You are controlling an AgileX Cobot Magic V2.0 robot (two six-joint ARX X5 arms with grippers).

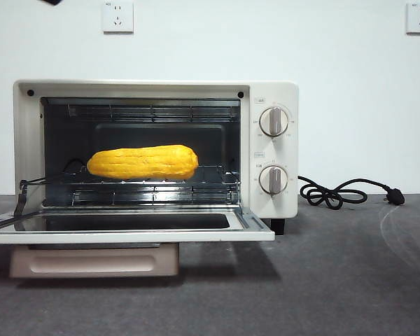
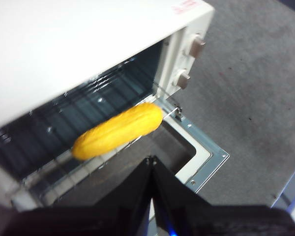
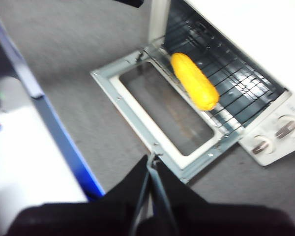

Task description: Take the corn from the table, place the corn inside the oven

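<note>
The yellow-orange corn lies lengthwise on the wire rack inside the cream-white oven, whose door hangs open and flat toward the front. The same corn shows in the left wrist view and again as the corn in the right wrist view. My left gripper hovers above the open door, shut and holding nothing. My right gripper hangs high over the door's outer edge, also shut and empty. A black tip of an arm pokes in at the top of the front view.
The oven's black power cord lies coiled on the dark grey table to the right of the oven. A blue table edge runs beside the door in the right wrist view. Two wall sockets sit high behind.
</note>
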